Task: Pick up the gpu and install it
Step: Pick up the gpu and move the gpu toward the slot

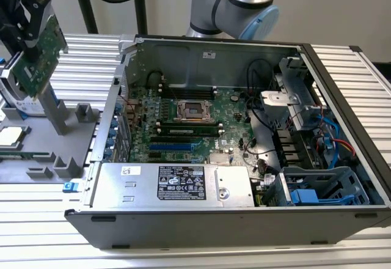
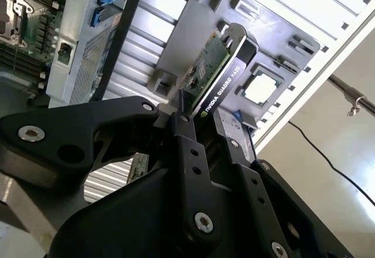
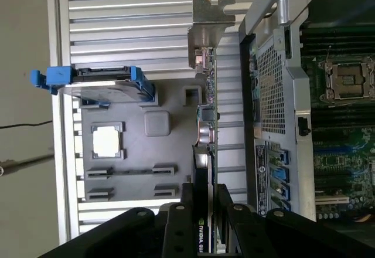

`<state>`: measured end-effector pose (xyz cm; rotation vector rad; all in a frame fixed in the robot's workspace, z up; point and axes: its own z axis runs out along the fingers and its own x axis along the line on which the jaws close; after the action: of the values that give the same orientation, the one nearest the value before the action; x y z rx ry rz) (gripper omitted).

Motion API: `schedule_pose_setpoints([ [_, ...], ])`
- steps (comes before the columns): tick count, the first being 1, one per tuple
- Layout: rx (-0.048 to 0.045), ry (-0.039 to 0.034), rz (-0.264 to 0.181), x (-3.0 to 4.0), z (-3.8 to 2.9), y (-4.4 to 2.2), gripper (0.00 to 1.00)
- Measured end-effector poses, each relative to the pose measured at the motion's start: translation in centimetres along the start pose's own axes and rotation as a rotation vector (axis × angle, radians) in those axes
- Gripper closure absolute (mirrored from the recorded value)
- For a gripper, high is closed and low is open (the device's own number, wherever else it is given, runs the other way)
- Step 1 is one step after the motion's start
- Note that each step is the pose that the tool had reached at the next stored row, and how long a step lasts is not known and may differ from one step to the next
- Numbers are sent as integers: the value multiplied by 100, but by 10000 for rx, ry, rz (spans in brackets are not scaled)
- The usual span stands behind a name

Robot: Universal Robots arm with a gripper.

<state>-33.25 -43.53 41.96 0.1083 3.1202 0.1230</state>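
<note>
Green board and black cover of the gpu [image 2: 214,73] show between the black fingers [image 2: 188,146] of the gripper [image 2: 205,126], which are closed on the card's end far from its silver bracket [image 3: 208,26]. The card hangs clear above the gray parts tray [image 3: 140,146] below the claw, with the open computer case [image 1: 244,177] beside it. I judge the picking done and the installing not yet: it calls for lining the card's edge over a motherboard [image 1: 201,116] slot.
</note>
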Motion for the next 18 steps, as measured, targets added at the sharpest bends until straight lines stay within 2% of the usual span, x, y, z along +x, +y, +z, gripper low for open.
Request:
schedule_pose_setpoints([
  [4, -52, 2, 2, 0, -21, 2, 100],
  [18, -50, 4, 2, -8, -10, 2, 100],
])
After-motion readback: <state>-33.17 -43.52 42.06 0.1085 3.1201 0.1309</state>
